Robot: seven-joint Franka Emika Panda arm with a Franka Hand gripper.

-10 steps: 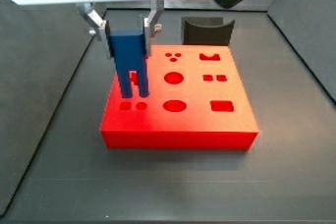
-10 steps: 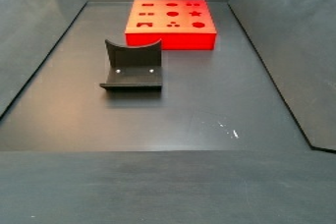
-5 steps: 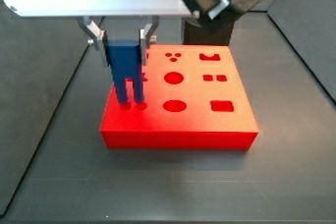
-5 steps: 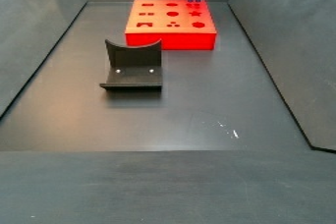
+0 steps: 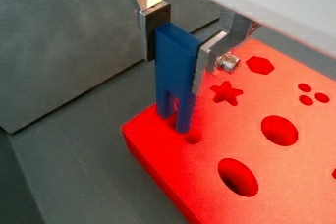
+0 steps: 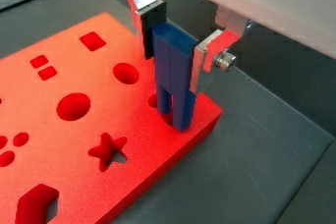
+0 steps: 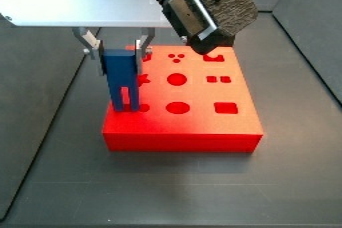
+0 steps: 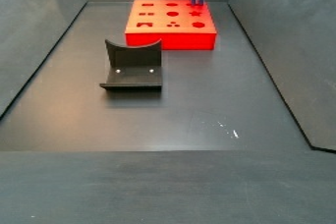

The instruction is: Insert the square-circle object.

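gripping tall blue square-circle object (image 7: 123, 76), end effector (image 7: 116, 46), two legs on red block (image 7: 201, 112)

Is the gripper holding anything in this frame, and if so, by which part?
Yes. The gripper holds the square-circle object by its upper end, fingers clamped on opposite faces, its two legs pointing down at a corner of the red block.

Light fell evenly and fairly brightly from above, the gripper (image 7: 118, 44) casting only a soft shadow onto the red block (image 7: 201, 97) beneath it, while in both wrist views its upper housing blurred white and the frames stayed coarse and low in detail.
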